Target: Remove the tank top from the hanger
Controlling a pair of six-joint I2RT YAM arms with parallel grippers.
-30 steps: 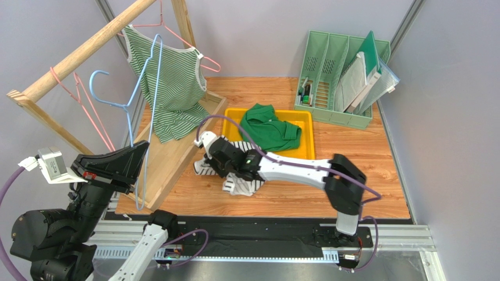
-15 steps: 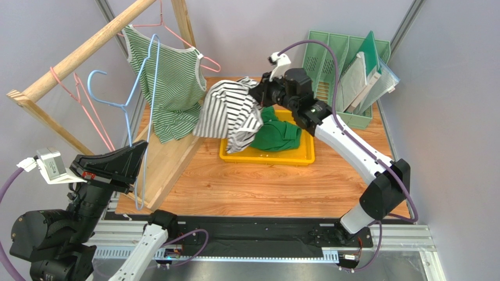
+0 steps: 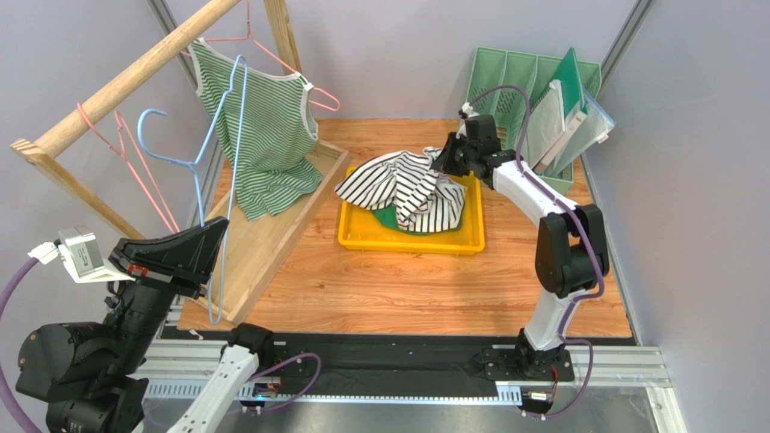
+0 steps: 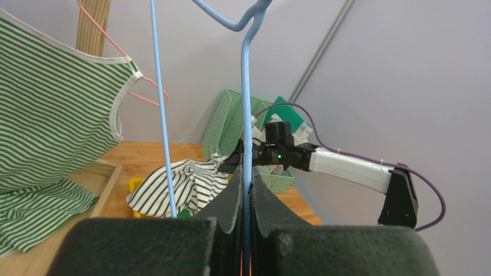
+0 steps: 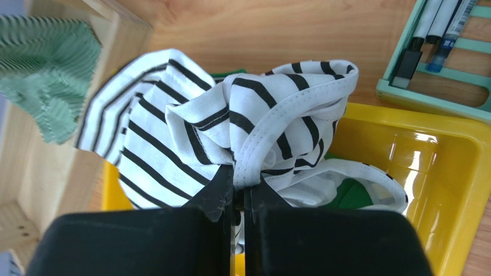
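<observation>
Right gripper [image 5: 238, 187] clenched on the hem of the striped tank top [image 3: 404, 187], which is off the blue hanger [image 4: 248, 103] and slumped over the yellow tray [image 3: 411, 244], spilling past its 10 o'clock corner. Left gripper [image 4: 246, 192] clamped on the blue hanger. Suggest: nudge toward 7 o'clock, lower, release over tray centre.

White right arm [image 3: 526, 191], black end effector [image 5: 238, 191] (purple cable [image 3: 494, 87])

Right arm [image 3: 529, 191] outstretched; both jaws apparently clamped.
</observation>
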